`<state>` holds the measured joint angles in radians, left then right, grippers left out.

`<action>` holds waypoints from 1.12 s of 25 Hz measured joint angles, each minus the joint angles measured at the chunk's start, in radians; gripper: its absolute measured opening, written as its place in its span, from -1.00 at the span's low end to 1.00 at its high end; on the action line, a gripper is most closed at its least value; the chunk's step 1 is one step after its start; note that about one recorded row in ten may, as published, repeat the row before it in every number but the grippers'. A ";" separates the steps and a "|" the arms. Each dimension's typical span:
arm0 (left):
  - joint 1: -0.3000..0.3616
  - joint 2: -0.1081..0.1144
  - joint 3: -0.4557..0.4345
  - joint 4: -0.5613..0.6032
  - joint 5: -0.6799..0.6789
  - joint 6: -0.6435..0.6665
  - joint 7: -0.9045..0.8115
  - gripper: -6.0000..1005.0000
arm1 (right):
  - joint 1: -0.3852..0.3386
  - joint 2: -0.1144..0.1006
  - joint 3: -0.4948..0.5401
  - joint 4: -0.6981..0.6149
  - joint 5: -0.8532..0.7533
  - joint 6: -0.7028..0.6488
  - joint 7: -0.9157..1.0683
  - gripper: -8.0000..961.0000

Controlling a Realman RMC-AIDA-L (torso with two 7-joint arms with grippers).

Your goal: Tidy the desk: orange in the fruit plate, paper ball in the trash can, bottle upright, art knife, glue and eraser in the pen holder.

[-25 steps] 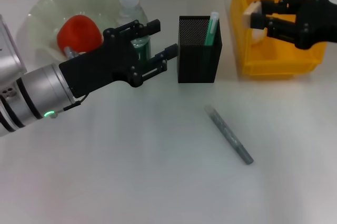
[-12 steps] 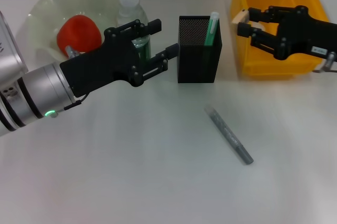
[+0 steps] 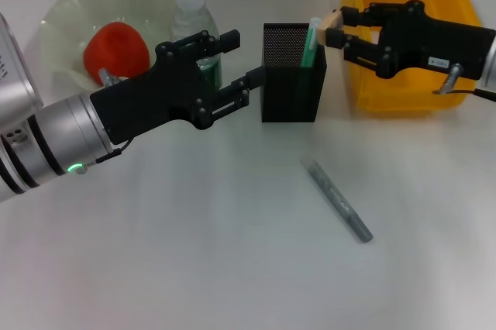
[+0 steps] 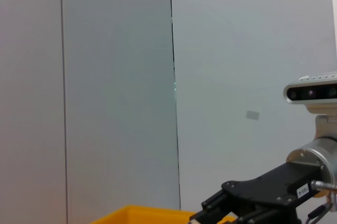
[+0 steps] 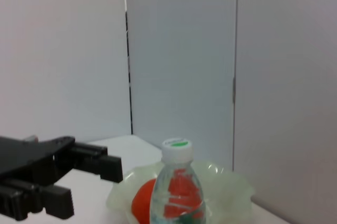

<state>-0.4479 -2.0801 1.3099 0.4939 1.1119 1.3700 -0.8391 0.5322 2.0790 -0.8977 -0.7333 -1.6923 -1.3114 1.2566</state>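
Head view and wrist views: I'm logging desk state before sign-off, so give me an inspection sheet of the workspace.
Surface: white desk, matte.
Orange: in the fruit plate.
Bottle: upright beside the plate.
Glue: standing in the pen holder.
Art knife: lying loose on the desk in front of the holder.
Eraser: pinched in the right gripper, at the holder's right rim.
Trash can: right of the holder; paper ball not seen.
Clutter: nothing seen.
Left gripper: open, between bottle and holder.
Cables: a thin one at the right wrist.
Surroundings: pale wall panels.
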 joint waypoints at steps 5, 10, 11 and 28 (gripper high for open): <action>0.000 0.000 0.000 0.000 -0.001 -0.001 0.001 0.20 | 0.010 0.004 -0.002 0.010 -0.016 0.030 -0.030 -0.21; 0.000 0.000 0.003 0.000 -0.009 -0.001 0.000 0.20 | 0.019 0.004 -0.029 0.022 -0.016 0.037 -0.042 -0.21; 0.000 0.000 0.004 0.000 -0.012 -0.001 0.000 0.20 | 0.019 0.003 -0.036 0.022 -0.016 0.037 -0.042 -0.21; -0.004 0.000 0.015 0.000 -0.027 -0.004 0.003 0.20 | 0.051 0.001 -0.107 0.032 -0.019 0.131 -0.036 -0.21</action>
<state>-0.4524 -2.0801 1.3254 0.4939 1.0852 1.3664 -0.8361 0.5830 2.0800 -1.0043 -0.7016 -1.7114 -1.1802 1.2208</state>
